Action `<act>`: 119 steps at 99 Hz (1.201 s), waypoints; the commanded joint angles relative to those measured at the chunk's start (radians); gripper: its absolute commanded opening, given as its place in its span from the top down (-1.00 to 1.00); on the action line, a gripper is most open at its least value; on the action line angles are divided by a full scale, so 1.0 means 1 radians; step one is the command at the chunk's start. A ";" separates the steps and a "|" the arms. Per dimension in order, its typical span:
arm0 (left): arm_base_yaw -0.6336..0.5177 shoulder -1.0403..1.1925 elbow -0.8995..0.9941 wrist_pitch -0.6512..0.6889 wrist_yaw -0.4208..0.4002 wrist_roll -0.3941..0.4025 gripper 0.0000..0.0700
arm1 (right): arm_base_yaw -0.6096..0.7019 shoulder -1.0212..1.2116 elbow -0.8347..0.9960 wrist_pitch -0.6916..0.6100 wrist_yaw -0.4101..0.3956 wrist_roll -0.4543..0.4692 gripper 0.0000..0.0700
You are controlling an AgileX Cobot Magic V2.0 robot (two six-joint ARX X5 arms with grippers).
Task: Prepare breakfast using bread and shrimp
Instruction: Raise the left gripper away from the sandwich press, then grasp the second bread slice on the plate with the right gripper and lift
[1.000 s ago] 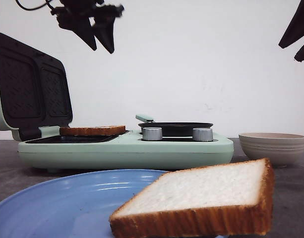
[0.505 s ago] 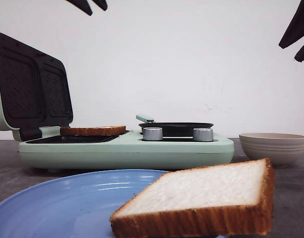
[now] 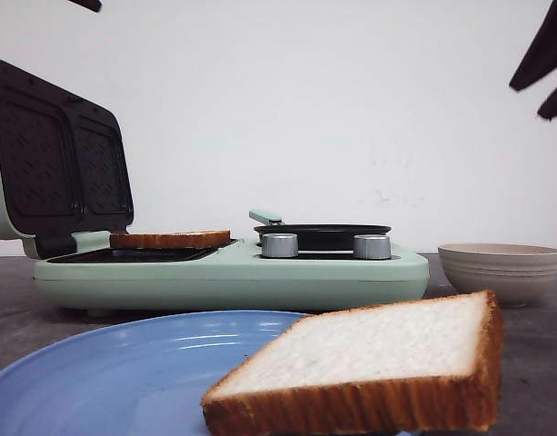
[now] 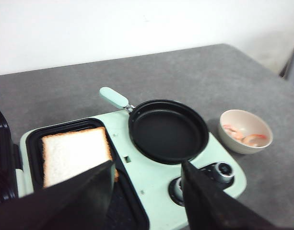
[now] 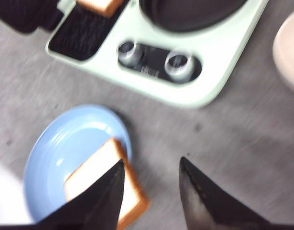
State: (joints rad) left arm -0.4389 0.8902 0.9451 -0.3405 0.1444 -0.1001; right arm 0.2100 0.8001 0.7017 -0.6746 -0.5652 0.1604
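One bread slice (image 3: 369,363) lies on the blue plate (image 3: 124,363) at the near edge; it also shows in the right wrist view (image 5: 94,167). The other slice (image 3: 169,240) lies in the open sandwich maker's tray and shows in the left wrist view (image 4: 72,153). Shrimp (image 4: 245,135) sit in a beige bowl (image 3: 499,268) at the right. My left gripper (image 4: 147,165) is open and empty, high above the maker; only a tip (image 3: 85,4) shows in the front view. My right gripper (image 5: 151,160) is open and empty, high above the plate's right edge.
The mint-green maker (image 3: 223,272) has its dark lid (image 3: 55,154) raised at the left. An empty black pan (image 4: 168,130) with a mint handle (image 4: 114,97) sits on its right half, behind two metal knobs (image 3: 279,245). The table (image 4: 185,72) is grey.
My left gripper has risen almost out of the top of the front view. The right gripper, the bread, plate and bowl have stayed where they were.
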 commanded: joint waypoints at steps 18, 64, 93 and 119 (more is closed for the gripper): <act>-0.009 -0.048 0.007 -0.056 -0.037 -0.026 0.34 | 0.109 0.010 -0.444 0.418 -0.208 0.488 -0.18; -0.009 -0.048 0.007 -0.056 -0.036 -0.025 0.34 | 0.138 0.108 -0.468 0.596 -0.219 0.545 -0.18; -0.009 -0.048 0.007 -0.057 -0.036 -0.025 0.34 | 0.169 0.243 -0.468 0.766 -0.226 0.591 -0.18; -0.009 -0.048 0.007 -0.057 -0.036 -0.025 0.34 | 0.174 0.323 -0.468 0.818 -0.246 0.591 0.04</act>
State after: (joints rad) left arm -0.4431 0.8368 0.9421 -0.4091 0.1078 -0.1223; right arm 0.3790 1.1069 0.2325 0.1226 -0.8085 0.7452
